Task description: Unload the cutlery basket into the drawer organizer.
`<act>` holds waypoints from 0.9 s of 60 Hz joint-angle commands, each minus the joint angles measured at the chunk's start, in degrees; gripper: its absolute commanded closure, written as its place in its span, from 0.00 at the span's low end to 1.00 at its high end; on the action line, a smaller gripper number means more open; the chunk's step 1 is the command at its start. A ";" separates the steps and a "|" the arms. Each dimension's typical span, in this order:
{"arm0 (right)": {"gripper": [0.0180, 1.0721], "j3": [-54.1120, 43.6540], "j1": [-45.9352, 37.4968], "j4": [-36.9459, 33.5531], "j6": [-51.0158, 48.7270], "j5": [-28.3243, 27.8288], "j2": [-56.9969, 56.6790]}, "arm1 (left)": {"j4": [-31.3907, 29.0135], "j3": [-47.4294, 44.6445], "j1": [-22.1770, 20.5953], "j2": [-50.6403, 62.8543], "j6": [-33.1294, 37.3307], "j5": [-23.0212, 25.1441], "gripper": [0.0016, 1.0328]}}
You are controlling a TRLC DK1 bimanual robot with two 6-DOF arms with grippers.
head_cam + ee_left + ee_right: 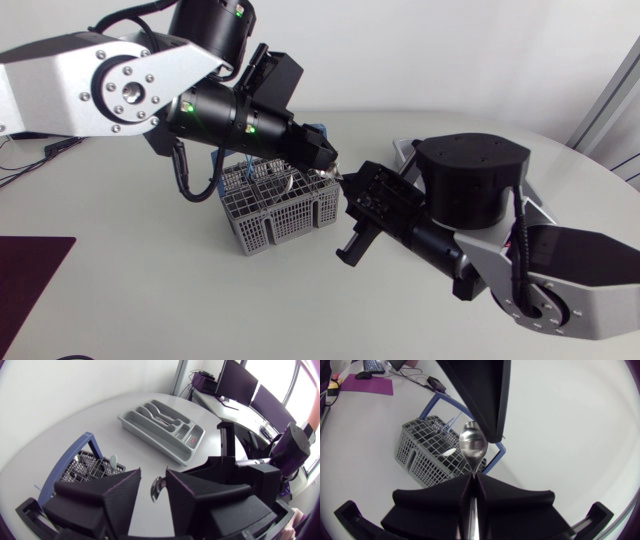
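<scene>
The only print I can see is a small red label (191,442) on the drawer organizer (150,440), and it's too small to read. My right arm (440,245) reaches in from the side toward the cutlery basket (270,210). The right gripper (472,479) is clamped on a spoon (472,447) held in the air by the basket's corner, with the handle running back between the fingers and the bowl pointing straight ahead. My left arm (240,120) stretches over the basket, and the left gripper (152,480) is partly open with a finger either side of that bowl, not gripping it.
</scene>
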 commanded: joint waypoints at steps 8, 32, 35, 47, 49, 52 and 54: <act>0.94 -2.22 -1.61 -4.09 -0.76 -3.47 -4.36 | 1.19 3.36 2.64 -2.90 -0.70 0.46 0.11; 0.94 -1.96 -22.18 -23.87 -5.60 -29.84 -11.92 | -1.18 3.71 9.58 -3.34 7.47 -0.77 0.08; 0.94 -1.70 -24.99 -26.59 -8.06 -32.74 -11.56 | -1.44 2.83 9.23 -3.25 9.23 -0.95 0.08; 0.94 -0.38 -36.68 -35.12 -20.63 -42.06 -9.02 | -1.09 -0.33 5.01 -2.81 13.01 -5.69 0.08; 0.94 -0.29 -38.62 -36.17 -23.17 -43.11 -8.49 | -0.74 -0.95 4.04 -2.64 13.36 -6.66 0.08; 0.94 0.06 -41.60 -38.20 -28.01 -44.52 -7.43 | 0.23 -1.83 2.72 -2.20 13.71 -8.42 0.08; 0.94 0.15 -43.54 -39.07 -31.00 -45.40 -6.73 | 0.84 -2.18 2.02 -1.85 13.71 -9.30 0.08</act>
